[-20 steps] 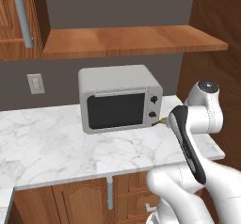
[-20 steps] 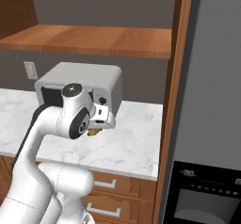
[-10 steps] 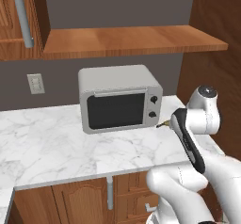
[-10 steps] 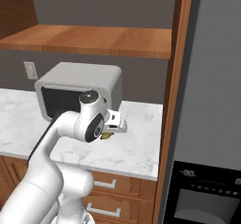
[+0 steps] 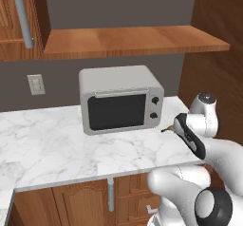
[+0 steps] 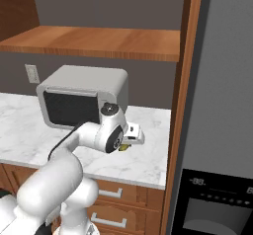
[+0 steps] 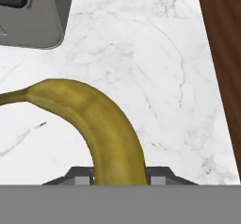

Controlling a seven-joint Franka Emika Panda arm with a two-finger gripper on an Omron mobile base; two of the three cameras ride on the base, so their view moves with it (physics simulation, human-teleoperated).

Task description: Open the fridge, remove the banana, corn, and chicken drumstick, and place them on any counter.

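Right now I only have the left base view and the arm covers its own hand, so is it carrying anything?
Observer: Yes. In the hand view the fingers are shut on the banana.
Operator: What's underneath it?
Observer: Bare marble counter, with the microwave's corner off to one side.
Operator: Where's the fridge?
Observer: In the right base view the fridge stands just past the wooden panel at the counter's end.

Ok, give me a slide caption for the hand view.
Gripper holding the banana above the marble counter, microwave nearby.
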